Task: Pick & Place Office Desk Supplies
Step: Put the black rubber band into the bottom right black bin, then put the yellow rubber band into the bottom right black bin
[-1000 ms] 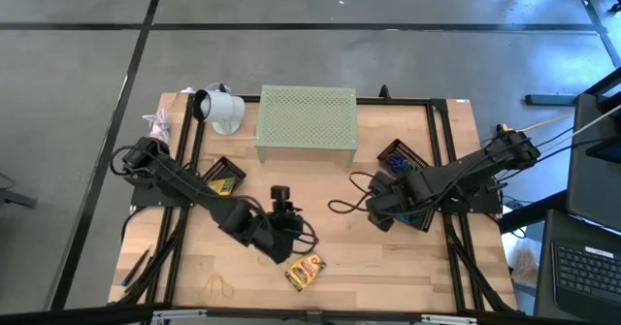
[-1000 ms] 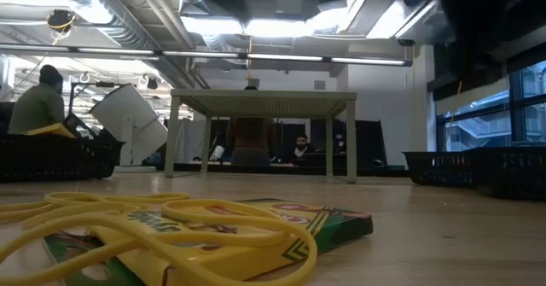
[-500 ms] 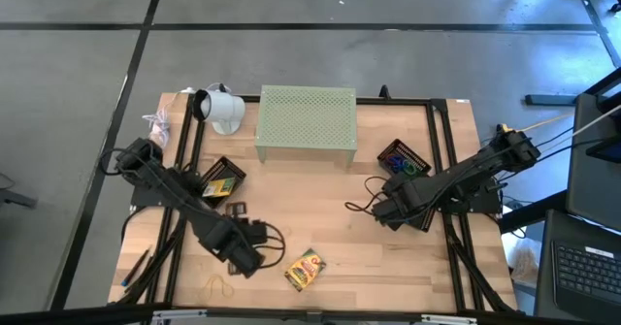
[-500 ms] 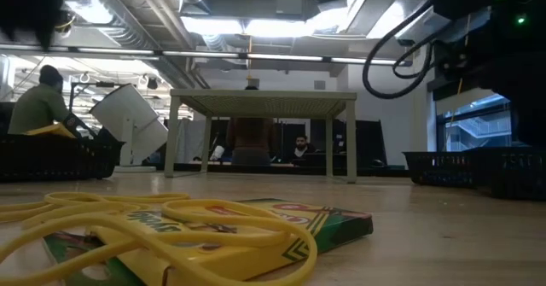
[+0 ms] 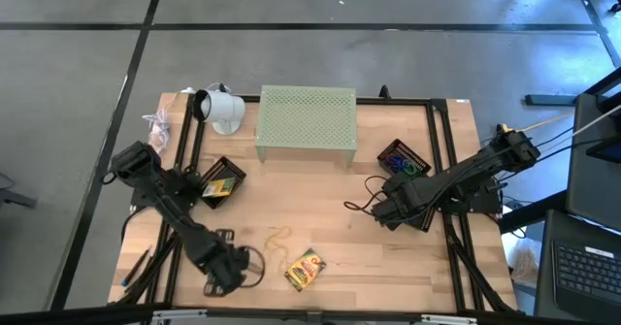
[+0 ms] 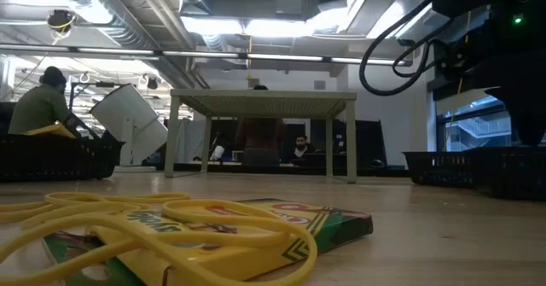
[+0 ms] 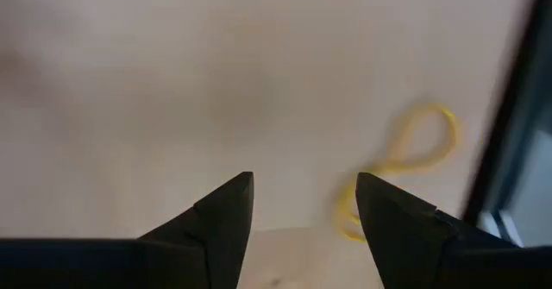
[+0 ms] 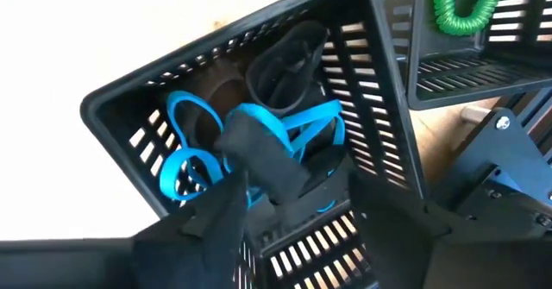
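Your left gripper (image 7: 304, 204) hangs with jaws parted and empty over the table's (image 5: 388, 267) front-left corner beside a yellow rubber band (image 7: 404, 164). Your right gripper (image 8: 297, 229) has jaws parted over a black mesh tray (image 8: 379, 99) holding blue clip rings (image 8: 194, 147), near the right edge.

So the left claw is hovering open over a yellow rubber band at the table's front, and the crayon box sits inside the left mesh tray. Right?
Not quite. The high view shows the crayon box lying loose on the table, outside any tray. The left claw is open over the yellow rubber band.
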`<state>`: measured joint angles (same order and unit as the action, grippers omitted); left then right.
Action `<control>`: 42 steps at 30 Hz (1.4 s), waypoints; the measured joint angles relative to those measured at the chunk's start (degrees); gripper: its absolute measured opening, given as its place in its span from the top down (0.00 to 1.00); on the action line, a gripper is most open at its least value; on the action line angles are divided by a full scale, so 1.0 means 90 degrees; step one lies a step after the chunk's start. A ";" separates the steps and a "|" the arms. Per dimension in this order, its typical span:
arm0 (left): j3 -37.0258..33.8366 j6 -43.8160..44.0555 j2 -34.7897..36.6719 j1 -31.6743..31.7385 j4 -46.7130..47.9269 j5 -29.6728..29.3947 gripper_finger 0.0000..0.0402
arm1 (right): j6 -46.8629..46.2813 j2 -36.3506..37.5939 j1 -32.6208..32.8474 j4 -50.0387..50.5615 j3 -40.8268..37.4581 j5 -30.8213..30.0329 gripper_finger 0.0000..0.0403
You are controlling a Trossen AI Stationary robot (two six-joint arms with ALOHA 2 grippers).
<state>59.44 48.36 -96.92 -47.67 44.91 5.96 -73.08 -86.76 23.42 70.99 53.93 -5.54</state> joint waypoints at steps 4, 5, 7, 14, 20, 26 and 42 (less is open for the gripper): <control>-0.0019 -0.0107 0.0000 -0.0493 -0.0144 0.0172 0.51 | 0.0002 0.0000 0.0000 -0.0011 0.0000 0.0000 0.44; -0.0003 -0.0124 0.0000 -0.0613 -0.0152 0.0118 0.51 | 0.0002 0.0000 0.0000 -0.0011 0.0000 0.0000 0.43; 0.0008 -0.0256 -0.0005 -0.0863 -0.0201 -0.0291 0.52 | 0.0002 0.0000 0.0000 -0.0014 0.0000 0.0004 0.42; 0.0002 -0.0683 -0.0320 -0.1434 -0.0412 -0.1016 0.53 | 0.0002 0.0000 0.0000 -0.0104 0.0000 0.0073 0.44; 0.0003 -0.1234 -0.0490 -0.1438 -0.0744 -0.1732 0.53 | 0.0002 0.0000 0.0000 -0.0107 0.0000 0.0068 0.45; 0.0038 -0.1308 -0.0805 -0.1358 -0.0732 -0.1408 0.57 | 0.0007 0.0000 0.0000 -0.0137 0.0000 0.0066 0.45; 0.0019 -0.1795 -0.0840 -0.1300 -0.0819 -0.1510 0.98 | 0.0029 0.0000 0.0000 -0.0152 0.0000 0.0049 0.46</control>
<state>59.61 32.21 -104.48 -59.37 37.55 -7.63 -72.82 -86.76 23.42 69.63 53.93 -5.10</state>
